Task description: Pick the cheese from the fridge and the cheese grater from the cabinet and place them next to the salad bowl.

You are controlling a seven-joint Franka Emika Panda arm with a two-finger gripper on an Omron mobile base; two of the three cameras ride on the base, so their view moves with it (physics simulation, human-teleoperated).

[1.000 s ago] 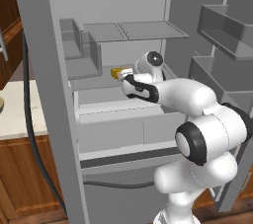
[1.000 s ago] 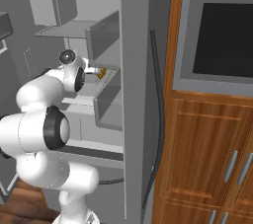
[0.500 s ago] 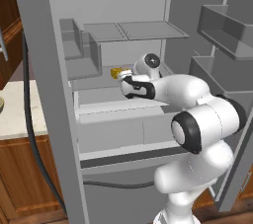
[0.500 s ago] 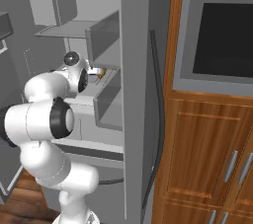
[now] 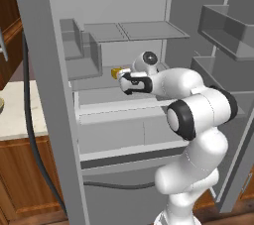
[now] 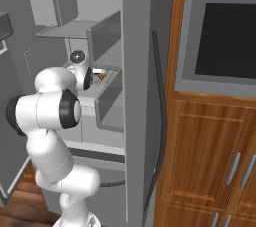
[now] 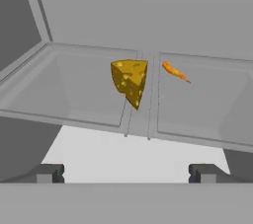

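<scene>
Wooden cabinets [image 6: 207,166], built-in dark oven [image 6: 225,36], pale countertop [image 5: 15,115], wood floor [image 6: 20,206]

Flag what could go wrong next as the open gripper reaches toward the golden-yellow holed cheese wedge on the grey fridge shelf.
1. The dull golden-yellow cheese wedge tapers to a narrow tip; the open two-finger gripper, still short of it, might pinch that taper and let it slip.
2. A thin orange stick lies close beside the wedge, so a wide approach could knock it.
3. The wedge sits over the seam between two grey shelf panels, where a push may tip it.
</scene>
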